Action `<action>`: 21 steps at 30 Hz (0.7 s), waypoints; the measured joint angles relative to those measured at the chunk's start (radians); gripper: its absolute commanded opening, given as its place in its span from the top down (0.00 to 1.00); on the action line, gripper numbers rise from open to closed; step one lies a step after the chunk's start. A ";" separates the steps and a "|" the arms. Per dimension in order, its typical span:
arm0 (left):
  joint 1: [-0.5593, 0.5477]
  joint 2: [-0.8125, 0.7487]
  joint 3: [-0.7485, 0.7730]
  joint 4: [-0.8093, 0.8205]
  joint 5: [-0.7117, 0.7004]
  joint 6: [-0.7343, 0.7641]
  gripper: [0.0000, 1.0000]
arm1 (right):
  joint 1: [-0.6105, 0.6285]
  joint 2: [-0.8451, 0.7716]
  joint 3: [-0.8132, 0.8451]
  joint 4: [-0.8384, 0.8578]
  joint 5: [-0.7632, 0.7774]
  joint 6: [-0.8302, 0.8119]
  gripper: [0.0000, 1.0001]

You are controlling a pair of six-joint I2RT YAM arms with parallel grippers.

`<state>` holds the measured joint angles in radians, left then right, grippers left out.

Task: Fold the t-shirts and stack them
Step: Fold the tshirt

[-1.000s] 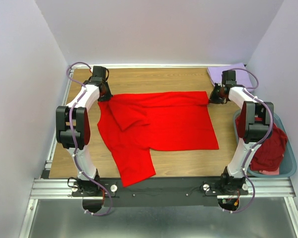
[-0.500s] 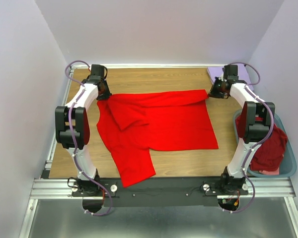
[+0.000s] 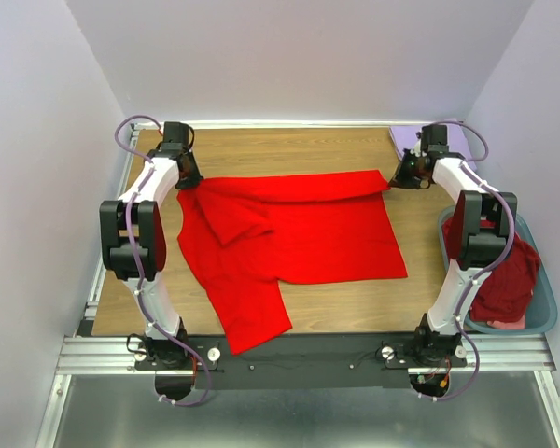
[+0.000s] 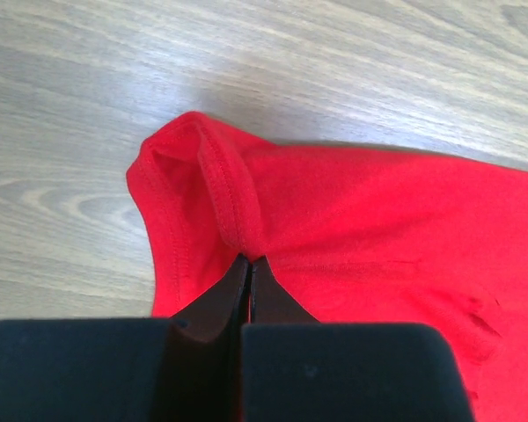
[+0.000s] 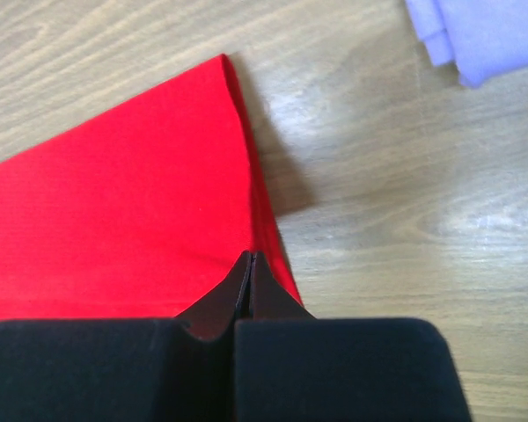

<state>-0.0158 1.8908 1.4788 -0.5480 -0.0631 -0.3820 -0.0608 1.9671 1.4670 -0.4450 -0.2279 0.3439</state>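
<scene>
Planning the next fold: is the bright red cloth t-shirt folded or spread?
Mostly spread: the red t-shirt lies open on the table, far edge doubled over.

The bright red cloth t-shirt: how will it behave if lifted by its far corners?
Probably floppy: the bright red cloth t-shirt bunches and folds at its hem where the left gripper pinches it. Likely light: the right gripper pinches one thin edge. Lifted by both corners, its middle would likely sag.

one red t-shirt (image 3: 299, 233), one lavender t-shirt (image 5: 484, 31), one maroon heap (image 3: 509, 275), one basket (image 3: 542, 317).
</scene>
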 measured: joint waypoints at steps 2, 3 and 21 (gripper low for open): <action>0.002 0.002 -0.006 0.003 0.000 0.002 0.97 | -0.005 0.002 -0.005 -0.005 0.002 0.000 1.00; 0.002 0.005 -0.014 0.007 0.000 0.002 0.96 | -0.006 0.002 -0.006 -0.005 0.002 0.000 0.99; 0.002 0.066 -0.126 0.067 0.000 0.001 0.96 | -0.007 0.083 -0.012 -0.009 -0.029 -0.007 0.99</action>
<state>-0.0143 1.9568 1.3533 -0.4812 -0.0628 -0.3813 -0.0677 2.0502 1.4551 -0.4541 -0.2565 0.3370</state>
